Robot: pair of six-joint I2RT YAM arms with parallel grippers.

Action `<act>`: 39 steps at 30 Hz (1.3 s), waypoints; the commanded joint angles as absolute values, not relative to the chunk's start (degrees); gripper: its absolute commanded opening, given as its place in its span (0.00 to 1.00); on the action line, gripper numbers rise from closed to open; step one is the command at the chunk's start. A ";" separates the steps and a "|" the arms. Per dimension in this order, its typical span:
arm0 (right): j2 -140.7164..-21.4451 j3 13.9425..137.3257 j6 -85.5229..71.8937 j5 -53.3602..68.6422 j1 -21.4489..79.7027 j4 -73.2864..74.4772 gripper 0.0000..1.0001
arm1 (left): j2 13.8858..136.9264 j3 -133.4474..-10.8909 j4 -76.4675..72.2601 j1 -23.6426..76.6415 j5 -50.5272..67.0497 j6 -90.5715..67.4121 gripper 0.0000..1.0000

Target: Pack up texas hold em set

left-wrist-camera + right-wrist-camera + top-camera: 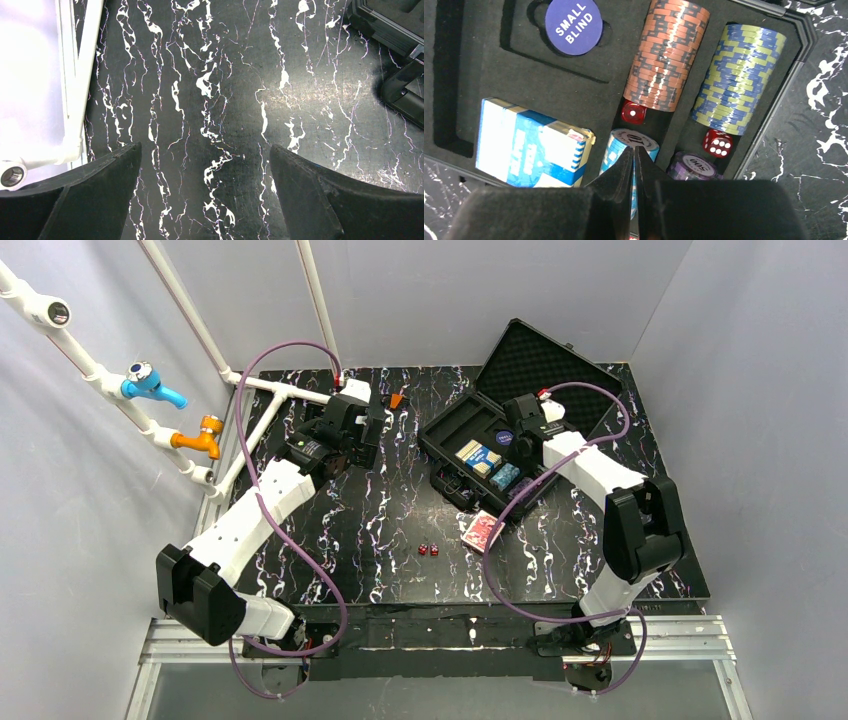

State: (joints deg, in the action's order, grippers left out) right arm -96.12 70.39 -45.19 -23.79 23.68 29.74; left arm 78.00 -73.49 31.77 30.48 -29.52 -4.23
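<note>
Because the case lies open and askew at the far right of the table, long axis running far-left to near-right and foam lid propped back, the right gripper hangs over its tray, while a red card deck and two dice wait just outside. From the left wrist, the left gripper gapes wide, empty, parked over marbled tabletop away from the work. From the right wrist, the fingers nearly meet above a pale-blue chip stack, probably to pinch or nudge chips; whether anything is gripped I cannot tell.
</note>
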 commanded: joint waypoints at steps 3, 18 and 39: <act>-97.82 71.58 -44.31 -19.12 23.55 29.67 0.11 | 76.39 -72.97 32.67 30.25 -30.66 -3.70 0.99; -94.57 73.94 -40.97 -12.39 23.55 28.50 0.35 | 77.00 -73.05 32.67 30.24 -30.67 -3.73 0.99; -100.59 75.15 -41.81 -4.79 24.12 24.89 0.31 | 77.11 -73.24 32.69 30.24 -30.44 -3.69 0.99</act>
